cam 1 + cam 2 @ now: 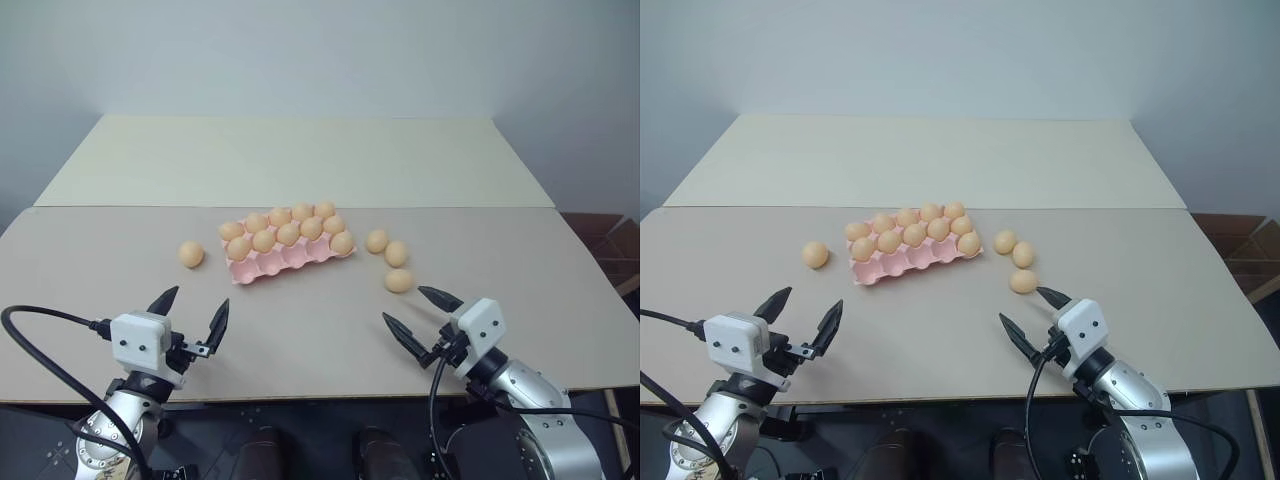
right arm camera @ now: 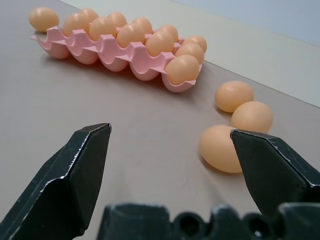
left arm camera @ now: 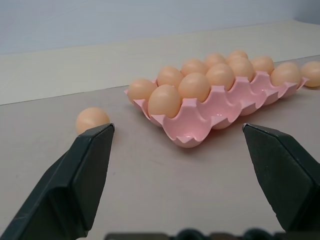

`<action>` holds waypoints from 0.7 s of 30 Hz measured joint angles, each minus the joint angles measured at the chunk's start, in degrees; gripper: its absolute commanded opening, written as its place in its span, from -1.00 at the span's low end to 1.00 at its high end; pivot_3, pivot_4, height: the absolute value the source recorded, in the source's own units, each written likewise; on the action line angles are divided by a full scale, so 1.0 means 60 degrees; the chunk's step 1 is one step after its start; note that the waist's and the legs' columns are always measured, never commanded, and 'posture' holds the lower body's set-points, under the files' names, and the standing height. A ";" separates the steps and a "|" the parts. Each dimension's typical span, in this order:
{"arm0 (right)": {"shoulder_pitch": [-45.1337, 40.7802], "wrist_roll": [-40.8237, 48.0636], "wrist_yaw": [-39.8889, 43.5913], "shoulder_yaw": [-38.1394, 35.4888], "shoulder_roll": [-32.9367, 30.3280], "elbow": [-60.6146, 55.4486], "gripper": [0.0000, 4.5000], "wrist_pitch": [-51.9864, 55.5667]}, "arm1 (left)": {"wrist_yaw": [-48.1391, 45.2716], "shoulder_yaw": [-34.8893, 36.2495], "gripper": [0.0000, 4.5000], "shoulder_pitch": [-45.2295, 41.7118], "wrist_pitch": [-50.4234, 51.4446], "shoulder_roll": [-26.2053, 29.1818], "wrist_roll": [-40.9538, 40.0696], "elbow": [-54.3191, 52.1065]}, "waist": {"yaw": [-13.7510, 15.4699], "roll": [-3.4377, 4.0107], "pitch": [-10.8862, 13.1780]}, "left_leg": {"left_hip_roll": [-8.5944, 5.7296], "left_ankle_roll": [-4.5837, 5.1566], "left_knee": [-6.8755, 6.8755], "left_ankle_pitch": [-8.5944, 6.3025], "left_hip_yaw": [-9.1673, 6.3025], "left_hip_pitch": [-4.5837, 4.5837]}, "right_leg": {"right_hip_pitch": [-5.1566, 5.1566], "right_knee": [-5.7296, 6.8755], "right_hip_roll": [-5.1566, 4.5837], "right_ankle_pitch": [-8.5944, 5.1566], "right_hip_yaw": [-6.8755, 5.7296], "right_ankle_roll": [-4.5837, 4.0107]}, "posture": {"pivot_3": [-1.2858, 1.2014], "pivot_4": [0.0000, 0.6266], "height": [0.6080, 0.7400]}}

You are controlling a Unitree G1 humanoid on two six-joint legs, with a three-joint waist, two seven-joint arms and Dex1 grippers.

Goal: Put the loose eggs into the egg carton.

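— So where are the eggs?
— I see one loose egg (image 1: 191, 254) left of the egg carton (image 1: 288, 256), three (image 1: 397, 253) right of it.
— Grippers?
— My left gripper (image 1: 190, 312) and right gripper (image 1: 422, 312) both gape wide, holding nothing

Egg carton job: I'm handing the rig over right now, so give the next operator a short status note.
Left end effector: open, empty, hovering over the beige table near its front edge.
Right end effector: open, empty, just short of the nearest loose egg.
Pink moulded egg carton: mid-table; back and middle rows hold ten pale orange eggs, four of the five front cups are empty.
Loose pale orange eggs: one left of the carton, three to its right.
Done: no loose egg is in hand.
Left: move all four into the front cups.
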 measured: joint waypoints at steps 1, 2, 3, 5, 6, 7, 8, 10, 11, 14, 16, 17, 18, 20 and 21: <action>0.0000 0.0000 0.0001 0.0000 0.0000 0.0001 1.00 0.0000 | -0.0072 0.0000 0.98 0.0023 -0.0051 0.0043 0.0002 0.0016 | 0.0000 0.0000 0.0000 | 0.0000 0.0000 0.0000 0.0000 0.0000 0.0000 | 0.0000 0.0000 0.0000 -0.0001 0.0000 -0.0001 | 0.03 -0.52 1.00; 0.0000 0.0000 0.0005 0.0000 0.0000 0.0001 1.00 0.0000 | -0.0112 0.0000 0.98 0.0048 -0.0182 0.0043 0.0010 0.0046 | 0.0001 0.0000 0.0000 | 0.0000 0.0000 0.0000 0.0000 0.0001 0.0000 | 0.0000 0.0000 0.0000 -0.0001 0.0001 -0.0002 | 0.03 -0.52 1.00; 0.0000 0.0000 0.0009 0.0000 0.0000 0.0002 1.00 0.0000 | -0.0094 -0.0003 0.98 0.0054 -0.0210 0.0039 0.0045 0.0049 | 0.0001 0.0000 0.0000 | 0.0000 0.0000 0.0000 0.0000 0.0001 0.0000 | 0.0000 0.0000 -0.0001 0.0000 0.0001 -0.0002 | 0.03 -0.52 1.00; 0.0000 0.0000 0.0029 0.0001 0.0000 0.0003 1.00 0.0000 | -0.0047 -0.0010 0.98 0.0058 -0.0211 0.0045 0.0122 0.0053 | 0.0000 0.0000 0.0000 | 0.0000 0.0000 0.0000 0.0000 0.0001 0.0001 | 0.0001 0.0000 -0.0001 0.0000 0.0001 -0.0002 | 0.03 -0.52 1.00; 0.0000 0.0000 0.0044 0.0001 0.0000 0.0003 1.00 0.0000 | -0.0049 -0.0012 0.98 0.0064 -0.0211 0.0062 0.0158 0.0060 | 0.0000 0.0000 0.0000 | 0.0000 0.0000 0.0000 0.0000 0.0001 0.0001 | 0.0001 0.0001 -0.0001 -0.0001 0.0001 -0.0002 | 0.03 -0.52 1.00; 0.0000 0.0000 0.0054 0.0001 0.0000 0.0003 1.00 0.0000 | -0.0053 -0.0012 0.98 0.0074 -0.0211 0.0090 0.0202 0.0066 | 0.0000 0.0000 0.0000 | 0.0000 0.0000 0.0000 0.0000 0.0001 0.0001 | 0.0001 0.0001 0.0000 -0.0001 0.0000 -0.0003 | 0.03 -0.52 1.00; 0.0000 0.0000 0.0060 0.0001 0.0001 0.0003 1.00 0.0000 | -0.0060 -0.0012 0.98 0.0084 -0.0212 0.0108 0.0229 0.0068 | 0.0000 0.0000 0.0000 | 0.0000 0.0000 0.0000 0.0000 0.0001 0.0001 | 0.0000 0.0000 -0.0001 -0.0001 0.0000 -0.0002 | 0.03 -0.52 1.00; 0.0000 0.0000 0.0078 0.0001 0.0002 0.0003 1.00 0.0000 | -0.0094 -0.0011 0.98 0.0102 -0.0211 0.0141 0.0234 0.0068 | 0.0000 0.0000 0.0000 | 0.0000 0.0000 0.0000 0.0000 0.0001 0.0000 | 0.0000 0.0000 -0.0001 -0.0001 0.0001 -0.0002 | 0.03 -0.52 1.00; 0.0000 0.0003 0.0091 0.0001 0.0002 0.0003 1.00 0.0000 | -0.0136 -0.0011 0.98 0.0105 -0.0209 0.0181 0.0213 0.0068 | 0.0000 0.0000 0.0000 | 0.0000 0.0000 0.0000 0.0000 0.0001 0.0000 | 0.0000 0.0000 -0.0001 -0.0001 0.0000 -0.0003 | 0.03 -0.52 1.00; 0.0006 0.0103 0.0117 0.0001 0.0005 0.0003 1.00 0.0015 | -0.0341 0.0012 0.98 0.0122 -0.0169 0.0398 0.0005 0.0067 | -0.0001 0.0000 0.0000 | 0.0002 0.0000 0.0000 0.0000 0.0001 0.0001 | 0.0000 0.0001 -0.0001 -0.0001 0.0001 -0.0003 | 0.03 -0.52 1.00; 0.0026 0.0187 0.0130 0.0001 0.0005 0.0002 1.00 0.0077 | -0.0666 0.0062 0.98 0.0165 -0.0063 0.0724 -0.0350 0.0060 | -0.0002 0.0000 0.0000 | 0.0004 0.0000 0.0000 0.0000 0.0001 0.0002 | -0.0001 0.0002 0.0000 -0.0007 0.0000 -0.0014 | 0.03 -0.52 1.00; 0.0054 0.0204 0.0130 0.0001 0.0005 -0.0001 1.00 0.0106 | -0.0866 0.0136 0.98 0.0191 0.0127 0.0913 -0.0639 0.0035 | -0.0002 0.0001 0.0000 | 0.0004 0.0000 0.0000 0.0000 0.0002 0.0003 | -0.0001 0.0003 -0.0001 -0.0012 0.0001 -0.0021 | 0.03 -0.52 1.00; 0.0086 0.0236 0.0131 0.0001 0.0005 -0.0006 1.00 0.0125 | -0.0982 0.0216 0.98 0.0216 0.0300 0.1060 -0.0894 0.0005 | -0.0002 0.0001 0.0000 | 0.0005 0.0000 0.0000 0.0000 0.0002 0.0001 | -0.0001 0.0002 -0.0001 -0.0012 0.0000 -0.0022 | 0.03 -0.52 1.00; 0.0150 0.0292 0.0138 0.0001 0.0004 -0.0035 1.00 0.0150 | -0.1124 0.0419 0.98 0.0216 0.0641 0.1217 -0.1412 -0.0080 | -0.0002 0.0001 0.0000 | 0.0005 0.0000 0.0000 0.0000 0.0002 0.0002 | -0.0001 0.0002 -0.0002 -0.0012 0.0001 -0.0020 | 0.03 -0.52 1.00; 0.0193 0.0333 0.0144 0.0001 -0.0005 -0.0069 1.00 0.0157 | -0.1201 0.0495 0.98 0.0212 0.0798 0.1378 -0.1620 -0.0124 | 0.0001 0.0000 0.0000 | 0.0005 0.0000 0.0000 0.0000 0.0002 0.0001 | -0.0001 0.0002 -0.0002 -0.0012 0.0000 -0.0020 | 0.03 -0.52 1.00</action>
